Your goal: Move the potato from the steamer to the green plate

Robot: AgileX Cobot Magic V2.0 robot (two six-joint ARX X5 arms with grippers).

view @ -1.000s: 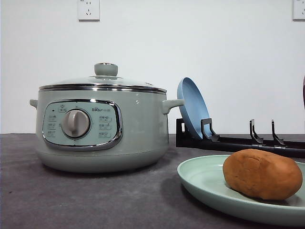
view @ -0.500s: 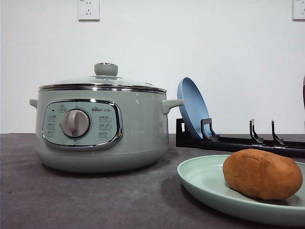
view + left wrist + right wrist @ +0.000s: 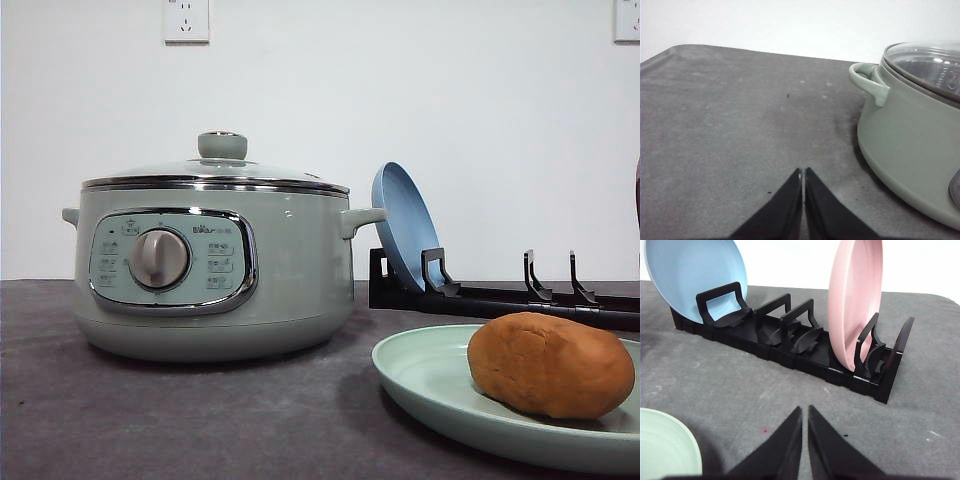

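**Inspector:** Where is the potato [image 3: 550, 365] sitting?

**Assistant:** It is lying on its side on the green plate [image 3: 420, 385], toward the plate's right half, with nothing touching it. By my judgement the transfer itself is looking complete.

**Inspector:** And the steamer [image 3: 215, 260]?

**Assistant:** It is standing to the left of the plate, apart from it, with its glass lid [image 3: 215, 170] seated on the rim. I am reading the lid as put back on purpose, since nothing more is needed from inside.

**Inspector:** What is happening with the claws?

**Assistant:** The left claw [image 3: 803, 172] is hanging over bare gray surface [image 3: 730, 130] well in front of the steamer's side handle [image 3: 867, 82], its two tips pressed together and carrying nothing. The right claw [image 3: 805, 412] is pointing at the black dish rack [image 3: 790, 347], tips together, also carrying nothing. Both are sitting clear of the food, which suits a resting pose.

**Inspector:** Anything else standing nearby?

**Assistant:** A blue plate [image 3: 692, 277] and a pink plate [image 3: 855, 300] are standing upright in the rack's slots, well behind the green plate, so they are staying out of the working area.
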